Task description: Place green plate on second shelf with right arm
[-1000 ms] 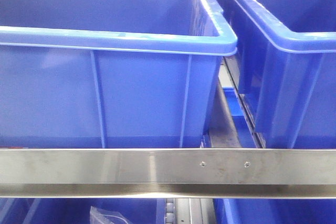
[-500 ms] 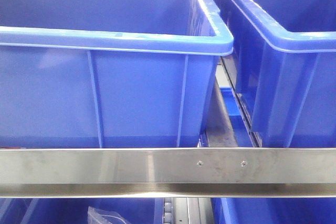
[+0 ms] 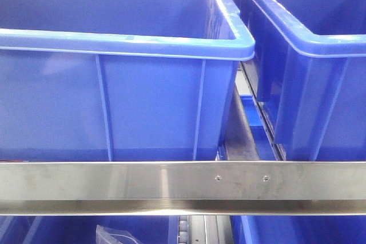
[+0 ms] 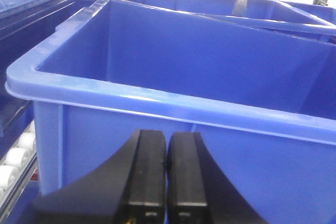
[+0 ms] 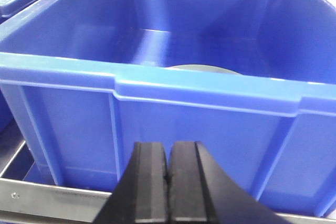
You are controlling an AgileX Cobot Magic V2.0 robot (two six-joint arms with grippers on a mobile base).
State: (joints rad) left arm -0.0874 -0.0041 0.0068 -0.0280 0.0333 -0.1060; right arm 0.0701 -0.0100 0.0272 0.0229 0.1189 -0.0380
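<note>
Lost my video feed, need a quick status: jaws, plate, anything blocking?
Left gripper and right gripper: jaws shut, empty. Possible plate: pale curved edge inside the blue bin, colour unclear. Bin wall between right gripper and it.

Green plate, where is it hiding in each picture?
Front view: not in it.
Left wrist view: not in it.
Right wrist view: a pale curved edge, likely the green plate, peeks over the near rim of the blue bin, above the shut right claw.
Shared landmark: the steel rail, low across the front view and bottom left in the right wrist view.

No text, label or number is legible — none anywhere.
</note>
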